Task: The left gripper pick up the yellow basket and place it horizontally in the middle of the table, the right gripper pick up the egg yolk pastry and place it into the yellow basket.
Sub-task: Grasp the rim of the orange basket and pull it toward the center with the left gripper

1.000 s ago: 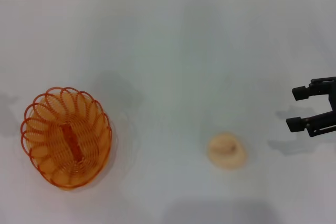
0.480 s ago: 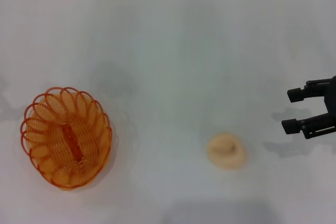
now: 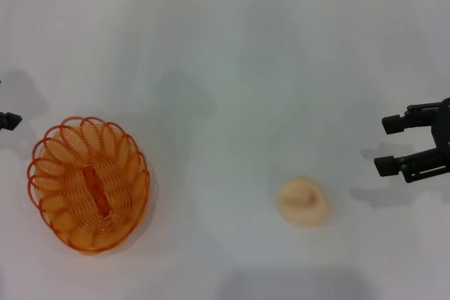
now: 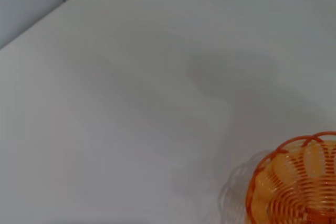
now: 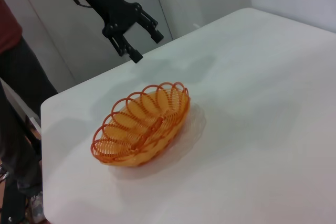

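In the head view only a dark tip of the left end effector [image 3: 8, 120] pokes in at the frame's edge; the rest is cut off. The right end effector [image 3: 391, 145] loses its arm past the opposite edge. The left wrist view catches just part of the yellow basket [image 4: 294, 184], cropped at the corner. The egg yolk pastry [image 3: 303, 202] looks soft, its surface detail unreadable.

No readable text, labels, brands or numbers anywhere.
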{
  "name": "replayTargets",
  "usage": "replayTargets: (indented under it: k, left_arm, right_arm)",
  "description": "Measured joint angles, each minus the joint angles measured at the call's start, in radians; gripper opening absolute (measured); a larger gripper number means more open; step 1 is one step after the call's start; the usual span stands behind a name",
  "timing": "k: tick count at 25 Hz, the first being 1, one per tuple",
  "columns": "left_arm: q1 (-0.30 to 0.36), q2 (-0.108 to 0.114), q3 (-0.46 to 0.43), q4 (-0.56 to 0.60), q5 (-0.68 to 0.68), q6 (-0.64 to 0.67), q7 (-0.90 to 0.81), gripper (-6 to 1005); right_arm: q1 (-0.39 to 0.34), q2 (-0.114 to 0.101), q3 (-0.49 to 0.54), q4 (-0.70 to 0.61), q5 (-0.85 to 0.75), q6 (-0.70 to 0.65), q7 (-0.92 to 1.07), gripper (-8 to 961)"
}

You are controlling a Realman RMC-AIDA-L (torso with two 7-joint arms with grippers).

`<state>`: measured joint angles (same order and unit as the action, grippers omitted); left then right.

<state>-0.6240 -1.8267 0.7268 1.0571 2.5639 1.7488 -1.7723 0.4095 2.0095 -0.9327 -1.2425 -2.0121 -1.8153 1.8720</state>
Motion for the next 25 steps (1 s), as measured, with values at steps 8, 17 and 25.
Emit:
replayTargets:
  k: [8,17,25]
  left_arm:
    - [-0.059,-0.009,0.034,-0.046,0.06,-0.025,0.014,817]
    - [-0.112,-0.029,0.14,-0.078,0.066,-0.05,0.026,804]
    - [-0.133,-0.035,0.188,-0.118,0.125,-0.081,0.041,793]
  right_arm:
    - [0.011,0.0,0.001,0.007,0.0,0.004,0.001,858]
    - [0.021,0.002,-0.002,0.014,0.0,0.005,0.011,858]
    - [0.034,0.004,-0.021,0.019,0.0,0.011,0.026,858]
